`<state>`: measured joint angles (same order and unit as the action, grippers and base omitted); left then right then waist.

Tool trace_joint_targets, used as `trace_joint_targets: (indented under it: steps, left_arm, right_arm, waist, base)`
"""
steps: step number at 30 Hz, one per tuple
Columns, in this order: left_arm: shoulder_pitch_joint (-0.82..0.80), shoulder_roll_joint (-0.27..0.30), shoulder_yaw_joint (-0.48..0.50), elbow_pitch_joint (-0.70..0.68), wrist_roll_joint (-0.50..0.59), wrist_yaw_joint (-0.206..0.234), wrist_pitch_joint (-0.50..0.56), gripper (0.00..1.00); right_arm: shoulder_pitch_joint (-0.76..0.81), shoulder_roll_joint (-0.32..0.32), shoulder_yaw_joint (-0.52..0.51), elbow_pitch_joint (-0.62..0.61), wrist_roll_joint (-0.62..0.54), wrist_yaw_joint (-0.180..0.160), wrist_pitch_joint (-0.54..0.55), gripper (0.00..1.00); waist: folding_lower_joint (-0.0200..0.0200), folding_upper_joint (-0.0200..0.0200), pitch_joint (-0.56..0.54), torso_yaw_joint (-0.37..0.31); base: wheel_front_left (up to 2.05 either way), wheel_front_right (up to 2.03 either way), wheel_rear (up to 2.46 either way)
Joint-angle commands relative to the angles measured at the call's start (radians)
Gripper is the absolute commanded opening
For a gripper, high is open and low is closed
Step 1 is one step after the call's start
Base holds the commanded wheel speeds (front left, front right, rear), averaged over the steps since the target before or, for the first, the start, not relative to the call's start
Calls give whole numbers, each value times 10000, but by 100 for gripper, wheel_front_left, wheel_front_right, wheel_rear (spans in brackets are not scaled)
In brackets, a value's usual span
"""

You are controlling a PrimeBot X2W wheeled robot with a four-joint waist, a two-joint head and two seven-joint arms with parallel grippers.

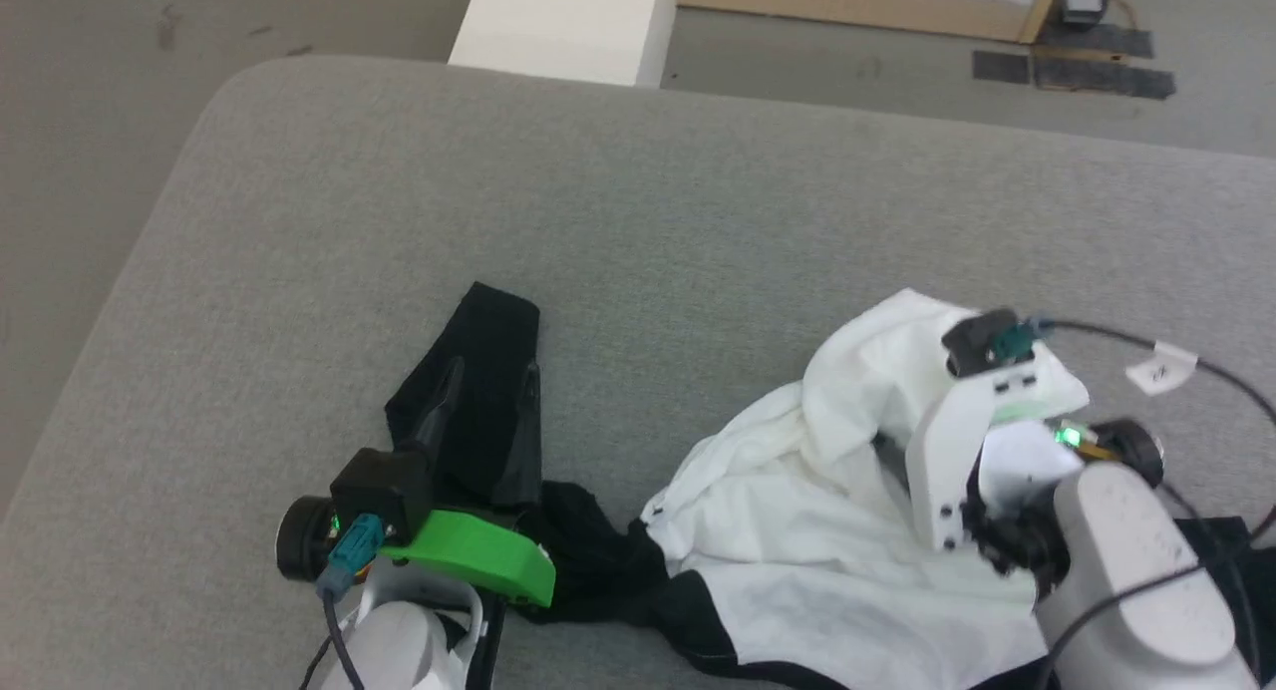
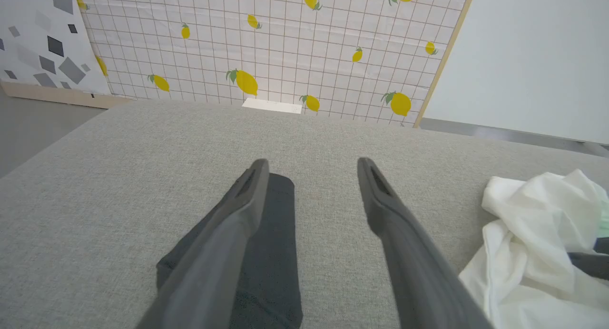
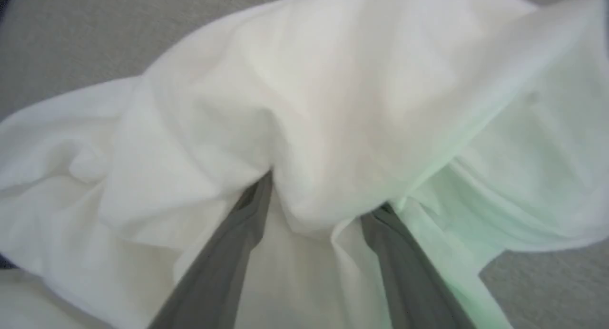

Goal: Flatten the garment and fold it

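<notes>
Left wrist view: the left gripper (image 2: 311,165) hangs low over the grey padded surface (image 2: 119,177), to the left of the garment (image 2: 533,243) and its white heap. The fingers are spread wide and hold nothing, and the garment's black sleeve (image 2: 278,234) lies under one finger.

Right wrist view: the right gripper (image 3: 323,192) pokes into the garment's white body. Its fingers are apart and cloth is draped over the tips, not pinched.

Head view: the garment lies crumpled, with the sleeve stretched out to the left of the white body.

Flattening looks barely begun. Next, each gripper probably needs to pinch an edge, the sleeve end and a hem or shoulder, and draw them apart.

Green bracket (image 1: 469,560), white forearm (image 1: 1136,570), dark fingers (image 2: 228,243)
</notes>
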<state>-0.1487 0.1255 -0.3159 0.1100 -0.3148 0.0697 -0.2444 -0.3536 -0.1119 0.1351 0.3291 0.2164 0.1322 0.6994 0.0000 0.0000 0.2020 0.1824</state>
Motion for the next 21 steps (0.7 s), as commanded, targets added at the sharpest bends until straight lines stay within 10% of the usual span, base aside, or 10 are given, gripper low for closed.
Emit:
trace_joint_targets:
  steps: [1, 15, 16, 18, 21]
  left_arm:
    - [-241, -79, -3, 94, 98, -74, -91, 100]
    - [-879, -477, -4, 350, 308, -360, -171, 100]
    - [-888, -494, 6, 355, 334, -368, -171, 100]
    - [-880, -522, 16, 392, 379, -417, -172, 100]
    - [-790, -544, 22, 488, 427, -502, -172, 100]
  right_arm:
    - [-486, -80, 36, 269, -119, -15, 4, 0]
    - [-4840, -286, -1973, 2356, -1919, -15, -3785, 0]
    - [-4992, -270, -2071, 2573, -1922, -15, -3928, 10]
    - [-5203, -264, -2104, 3055, -1901, -15, -4046, 100]
    - [-5155, -264, -1861, 3532, -1533, -15, -4118, 100]
  waist:
    - [0, 0, 439, 426]
    - [0, 0, 1222, 1047]
    - [0, 0, 1228, 1050]
    - [0, 0, 1191, 1023]
    - [0, 0, 990, 873]
  base:
    - [0, 0, 0]
    - [0, 0, 0]
    - [0, 0, 0]
    - [0, 0, 0]
    - [0, 0, 0]
